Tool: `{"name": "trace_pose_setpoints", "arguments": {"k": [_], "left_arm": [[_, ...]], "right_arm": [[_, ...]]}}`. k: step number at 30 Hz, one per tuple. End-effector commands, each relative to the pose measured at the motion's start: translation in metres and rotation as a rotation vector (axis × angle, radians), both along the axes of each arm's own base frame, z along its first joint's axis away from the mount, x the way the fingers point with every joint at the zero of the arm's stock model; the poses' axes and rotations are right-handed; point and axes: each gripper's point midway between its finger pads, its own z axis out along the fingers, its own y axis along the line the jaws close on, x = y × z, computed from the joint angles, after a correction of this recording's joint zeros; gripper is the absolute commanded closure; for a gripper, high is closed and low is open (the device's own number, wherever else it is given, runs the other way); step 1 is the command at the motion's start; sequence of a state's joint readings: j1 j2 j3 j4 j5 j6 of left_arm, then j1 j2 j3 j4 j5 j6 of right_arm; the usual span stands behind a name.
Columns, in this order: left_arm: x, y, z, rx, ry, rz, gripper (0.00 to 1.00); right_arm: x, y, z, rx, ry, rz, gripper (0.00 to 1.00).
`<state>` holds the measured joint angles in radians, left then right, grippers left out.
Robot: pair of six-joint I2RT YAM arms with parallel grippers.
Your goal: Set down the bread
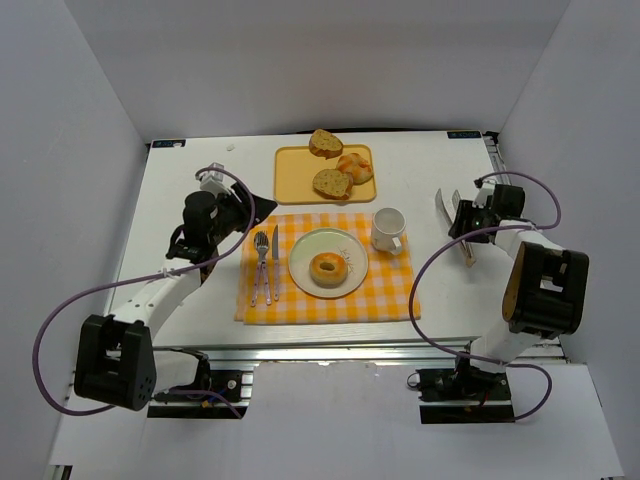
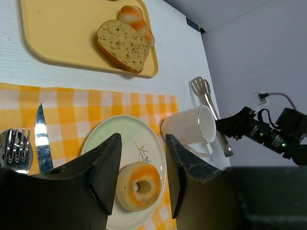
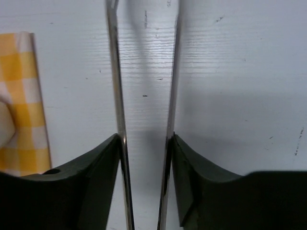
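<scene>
Golden-brown bread [image 1: 326, 268]: ring-shaped, lying flat on the pale green plate [image 1: 297, 252] with the hole up, slightly toward the near side of centre, touched by neither hand.
Plate: on the yellow checked placemat [image 1: 390, 292], between the cutlery [image 1: 266, 265] on the left and the white mug [image 1: 388, 228] on the right.
Left hand [image 2: 142, 160]: held high near the placemat's back-left corner, fingers roughly half apart, nothing between them, bread visible in the gap below; released and empty.
Right hand [image 3: 144, 143]: well off to the right over bare tabletop [image 3: 230, 72], one finger on each side of the metal tongs [image 3: 115, 72], each inner face against one steel arm; judged a light grasp, about half open. Whether the tongs are lifted or resting, not clear.
Step in hand: probably clearing away, with the bread seemingly placed already.
Doing it well: keep the left hand high while drawing back, to avoid clipping the plate rim or nudging the ring off centre; steer clear of the mug handle and the cutlery; keep the tongs away from the placemat edge.
Risk: light, round bread on a smooth plate, likely to slide at a slight touch.
Yellow tray [image 1: 290, 170]: at the back with bread slices and a roll, well apart from the plate.
</scene>
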<state>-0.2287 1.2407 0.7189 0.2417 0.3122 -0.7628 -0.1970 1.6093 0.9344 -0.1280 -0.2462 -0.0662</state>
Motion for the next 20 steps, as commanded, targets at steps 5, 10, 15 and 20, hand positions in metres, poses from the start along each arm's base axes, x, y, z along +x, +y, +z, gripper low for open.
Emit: {"name": "trace_pose_setpoints", "arguments": {"k": [5, 10, 15, 20], "left_arm": [[-0.005, 0.006, 0.021, -0.004, -0.051, 0.032, 0.47], [-0.006, 0.007, 0.019, -0.002, -0.039, 0.034, 0.44], [-0.006, 0.005, 0.019, 0.015, -0.030, 0.018, 0.39], [-0.009, -0.003, 0.016, 0.022, -0.024, -0.022, 0.32]], "right_arm": [[0.021, -0.017, -0.015, -0.076, -0.041, -0.034, 0.26], [0.009, -0.032, -0.038, -0.156, 0.060, -0.044, 0.18], [0.008, -0.042, -0.014, -0.234, 0.023, -0.025, 0.11], [0.018, -0.035, 0.043, -0.248, -0.142, 0.046, 0.11]]}}
